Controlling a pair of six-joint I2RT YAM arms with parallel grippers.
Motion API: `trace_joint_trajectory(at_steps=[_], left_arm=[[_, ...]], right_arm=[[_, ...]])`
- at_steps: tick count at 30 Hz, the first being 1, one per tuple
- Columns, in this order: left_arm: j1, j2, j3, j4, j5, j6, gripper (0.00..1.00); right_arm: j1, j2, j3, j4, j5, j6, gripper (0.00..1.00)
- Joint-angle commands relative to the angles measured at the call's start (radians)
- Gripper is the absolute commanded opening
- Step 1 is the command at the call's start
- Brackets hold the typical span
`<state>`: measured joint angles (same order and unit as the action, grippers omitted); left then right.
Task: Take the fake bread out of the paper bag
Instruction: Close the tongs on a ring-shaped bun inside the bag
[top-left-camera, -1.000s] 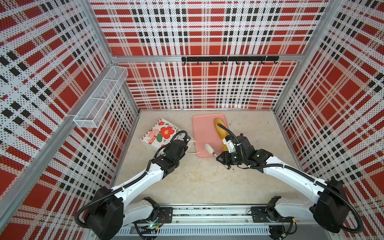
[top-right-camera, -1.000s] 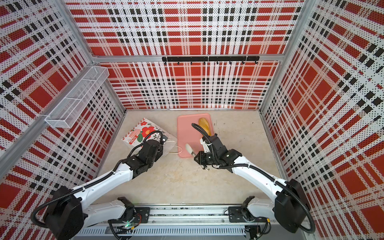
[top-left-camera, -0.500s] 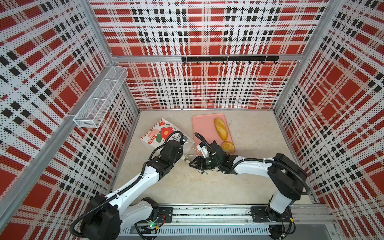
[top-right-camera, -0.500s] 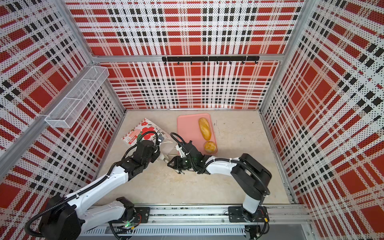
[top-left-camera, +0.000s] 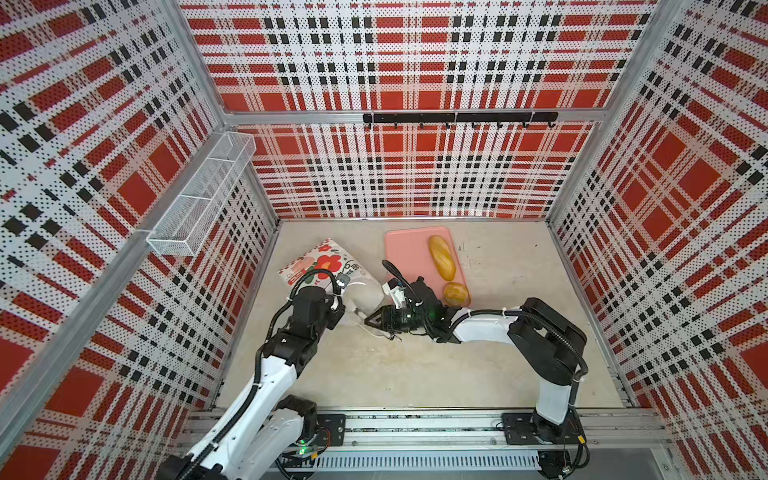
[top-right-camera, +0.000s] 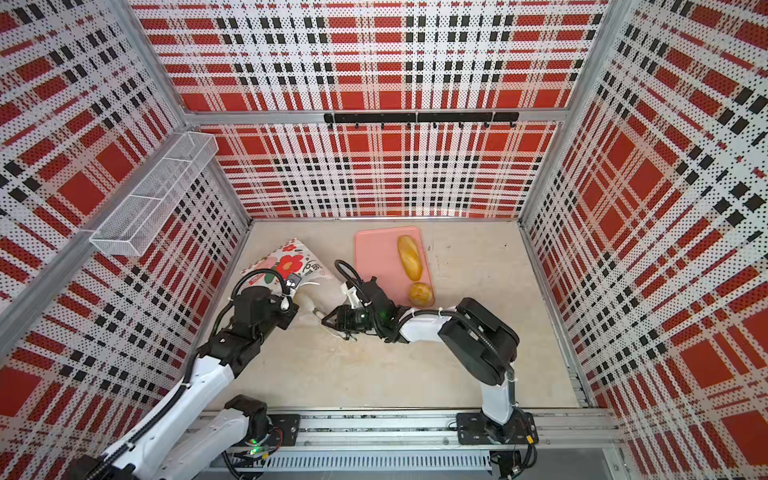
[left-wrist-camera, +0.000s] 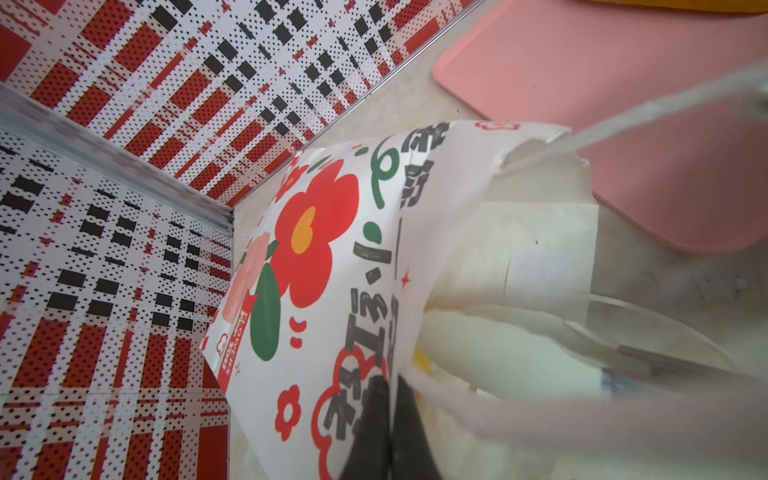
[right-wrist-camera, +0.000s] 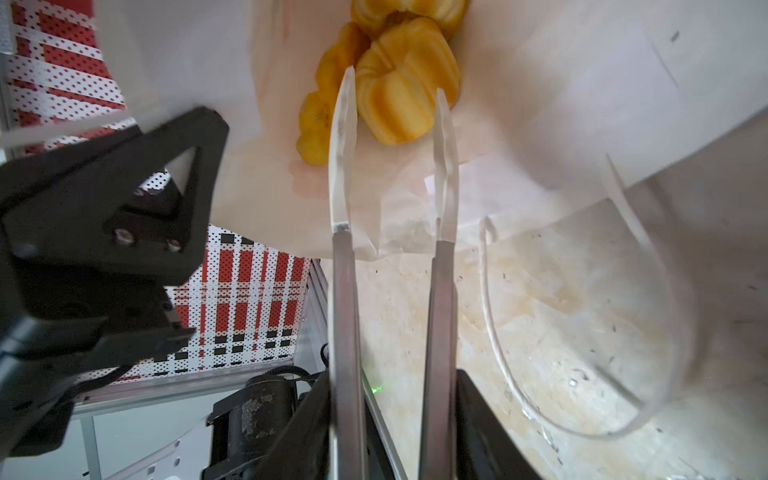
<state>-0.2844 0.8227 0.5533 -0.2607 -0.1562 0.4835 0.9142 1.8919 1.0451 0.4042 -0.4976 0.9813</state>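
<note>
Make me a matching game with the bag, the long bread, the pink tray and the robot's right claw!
Things:
1. paper bag
2. long loaf
3. pink tray
4. right gripper

Descriptions:
A. lies on the tray
B. flat on the table, beside the bag
C. open, tips at yellow bread inside the bag
D. on its side, its top edge pinched by the left gripper

Pairs: 1-D, 2-A, 3-B, 4-C

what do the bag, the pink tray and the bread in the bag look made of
Bag: looks like paper, matte white with printed red flowers; its rim is creased and torn.
Tray: probably plastic, smooth even pink with rounded corners; the exact material can't be told.
Bread inside the bag: likely moulded plastic or foam, with uniform glossy yellow ridges.
</note>
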Motion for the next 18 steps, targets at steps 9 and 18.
trace_joint_trajectory(at_steps=[9, 18], left_arm=[[-0.089, -0.029, -0.040, 0.018, 0.015, 0.022, 0.00], [-0.110, -0.017, -0.042, 0.035, -0.018, -0.014, 0.00]], right_arm=[[-0.002, 0.058, 0.064, 0.057, 0.014, 0.048, 0.50], [0.000, 0.050, 0.058, -0.007, 0.039, 0.082, 0.50]])
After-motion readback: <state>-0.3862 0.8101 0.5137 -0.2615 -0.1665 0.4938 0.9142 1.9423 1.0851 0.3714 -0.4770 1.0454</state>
